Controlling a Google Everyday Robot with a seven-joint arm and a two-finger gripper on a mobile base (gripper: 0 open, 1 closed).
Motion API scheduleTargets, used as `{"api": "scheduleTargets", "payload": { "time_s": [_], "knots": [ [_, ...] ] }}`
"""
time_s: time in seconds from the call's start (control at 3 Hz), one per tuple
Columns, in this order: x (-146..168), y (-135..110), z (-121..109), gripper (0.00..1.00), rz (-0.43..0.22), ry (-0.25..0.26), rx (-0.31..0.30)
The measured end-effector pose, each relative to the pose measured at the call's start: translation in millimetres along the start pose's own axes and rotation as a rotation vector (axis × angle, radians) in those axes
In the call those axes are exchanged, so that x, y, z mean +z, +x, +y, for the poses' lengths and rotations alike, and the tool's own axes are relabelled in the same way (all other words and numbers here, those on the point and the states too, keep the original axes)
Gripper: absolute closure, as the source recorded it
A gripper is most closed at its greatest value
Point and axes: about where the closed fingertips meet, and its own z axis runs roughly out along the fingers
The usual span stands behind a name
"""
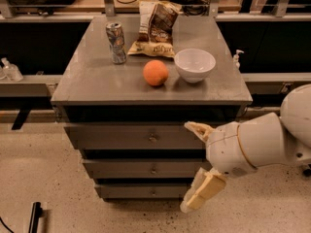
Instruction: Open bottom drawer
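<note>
Here, the bottom drawer sits shut at the foot of the grey cabinet, its small round knob facing out, untouched. The gripper hangs just beside the drawer's right end, pointing slantwise down to the left and low enough to meet the knob, apparently lined up for a reach to the left. It is wide open. The white arm behind it crosses in front of the two upper drawers from the right. On top, an orange, a white bowl, a can and a snack bag stand well clear of the job.
</note>
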Motion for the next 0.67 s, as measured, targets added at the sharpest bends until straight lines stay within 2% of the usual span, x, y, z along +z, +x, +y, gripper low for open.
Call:
{"api": "scheduleTargets", "payload": {
  "time_s": [0.33, 0.67],
  "knots": [
    [-20, 19, -16, 0.00, 0.070, 0.008, -0.092],
    [-39, 97, -30, 0.00, 0.124, 0.011, -0.130]
  ]
}}
